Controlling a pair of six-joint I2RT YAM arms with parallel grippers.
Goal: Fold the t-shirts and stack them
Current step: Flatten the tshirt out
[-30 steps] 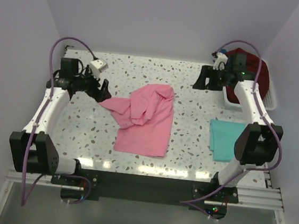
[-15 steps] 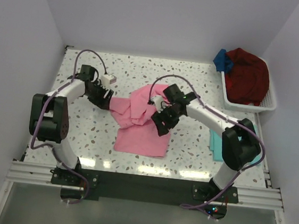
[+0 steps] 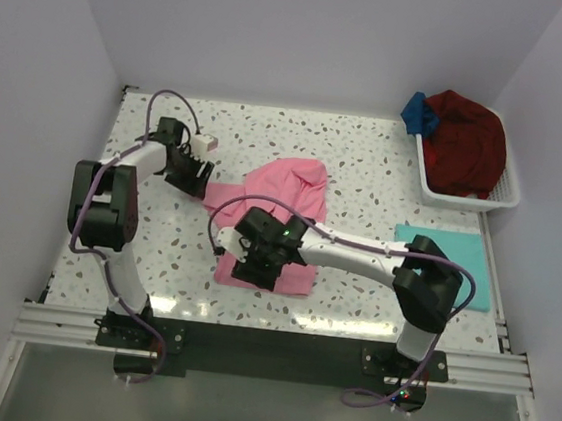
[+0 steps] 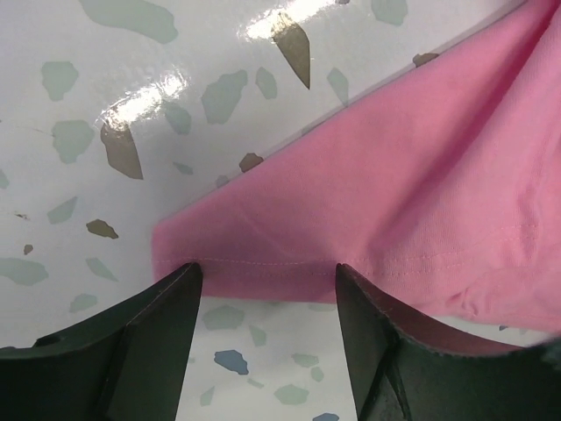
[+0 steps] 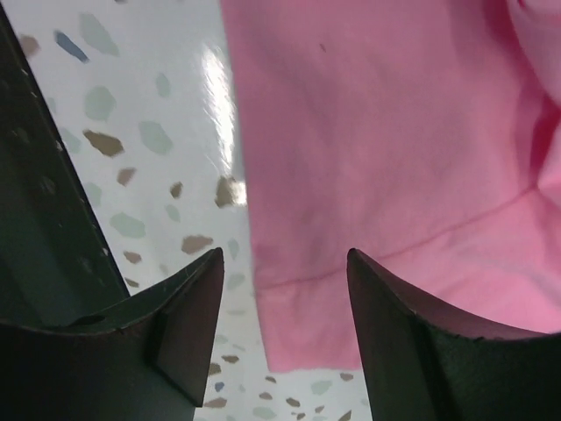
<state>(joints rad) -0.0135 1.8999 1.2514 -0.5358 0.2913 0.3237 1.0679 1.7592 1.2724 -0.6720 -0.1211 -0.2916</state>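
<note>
Straddling pink t-shirt (image 3: 294,187) sleeve, left gripper (image 4: 267,279), right gripper (image 5: 285,267) over hem corner

Pink t-shirt (image 4: 421,175): soft matt cloth; table (image 4: 61,175): glossy, smooth, speckled surf.

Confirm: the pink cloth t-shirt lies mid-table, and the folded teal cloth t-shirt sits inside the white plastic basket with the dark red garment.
Wrong in one respect: the top external view shows the folded teal cloth t-shirt on the speckled table, nearer than the white plastic basket, not inside it. The pink cloth t-shirt does lie mid-table; the dark red garment is in the basket.
</note>
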